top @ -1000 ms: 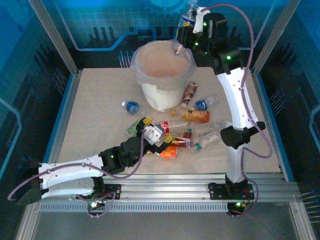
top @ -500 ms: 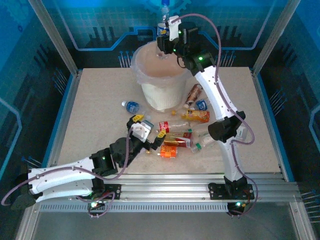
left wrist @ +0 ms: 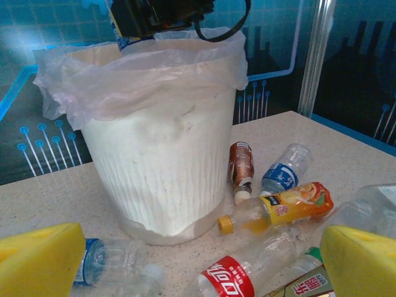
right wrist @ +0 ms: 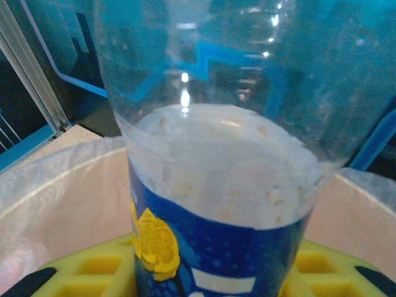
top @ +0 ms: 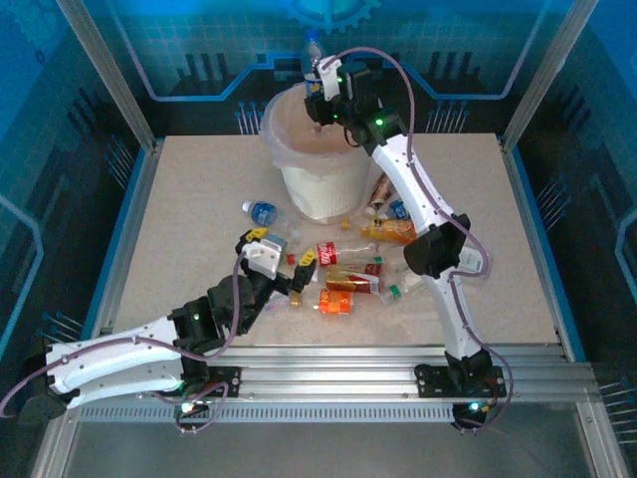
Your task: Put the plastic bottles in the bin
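Well, from the camera above, my right fingers (top: 320, 90) are closed on a clear bottle with a blue label (top: 312, 64). It stands upright, cap on top, over the far side of the bin (top: 317, 189), which is at the back of the tabletop (top: 189, 189). My left fingers (top: 252, 236) are spread wide, high over the tabletop, just beside the loose bottles in front of the bin. Among these I see a blue-labelled one (top: 262, 212) apart at the left, a red-labelled one (top: 338, 252) and an orange one (top: 393, 231). In my left wrist camera the two yellow left fingers (left wrist: 37, 263) stand far apart at the bottom corners. The white bin (left wrist: 161, 161) with its thin bag (left wrist: 93, 80) over the rim is ahead. To the right of its base lie a brown bottle (left wrist: 240, 167), a blue-labelled bottle (left wrist: 281, 176) and an orange bottle (left wrist: 284, 207). The red-labelled bottle (left wrist: 229, 278) is nearest to me. In my right wrist camera the held bottle (right wrist: 216, 185) is very close, with its blue label low. My yellow right fingers (right wrist: 93, 272) press it from both sides. Behind it is the bin's rim (right wrist: 62, 179) and its pale inside.
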`<state>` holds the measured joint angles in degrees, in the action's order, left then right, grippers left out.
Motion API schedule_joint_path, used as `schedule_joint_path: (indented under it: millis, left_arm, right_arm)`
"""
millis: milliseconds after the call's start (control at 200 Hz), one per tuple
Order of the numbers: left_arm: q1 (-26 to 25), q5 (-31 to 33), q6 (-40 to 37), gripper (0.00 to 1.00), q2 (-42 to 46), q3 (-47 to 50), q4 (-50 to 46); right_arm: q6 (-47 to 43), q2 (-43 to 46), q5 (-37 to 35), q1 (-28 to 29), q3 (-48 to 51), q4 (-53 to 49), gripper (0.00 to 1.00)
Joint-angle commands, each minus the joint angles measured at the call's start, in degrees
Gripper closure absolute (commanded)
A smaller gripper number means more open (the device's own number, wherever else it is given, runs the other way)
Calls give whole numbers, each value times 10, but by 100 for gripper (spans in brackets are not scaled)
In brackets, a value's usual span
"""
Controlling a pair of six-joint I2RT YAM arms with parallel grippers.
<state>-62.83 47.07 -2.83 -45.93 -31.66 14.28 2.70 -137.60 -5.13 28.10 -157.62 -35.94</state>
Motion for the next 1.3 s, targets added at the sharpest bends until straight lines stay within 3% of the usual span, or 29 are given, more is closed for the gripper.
schedule_joint_path:
  millis: [0,250,435,695,950,1296]
  left_arm:
    - [8,23,30,1,9,5,-14]
    - [22,34,51,1,10,2,-35]
    - [39,46,106,1,11,-23,-96]
    - [73,63,256,1,10,-74,-229]
    - [104,58,449,1,-5,-139,-418]
    - [113,38,706,1,24,-137,-566]
  right_arm:
    - [-12,-8,0,8,-7,-4,56]
    - [-12,4,9,8,41,-28,50]
    - [-12,27,5,8,82,-26,38]
    - [-18,37,4,8,93,-29,15]
    - [-23,47,2,8,70,-33,0]
    - [3,129,-42,2,66,-82,0]
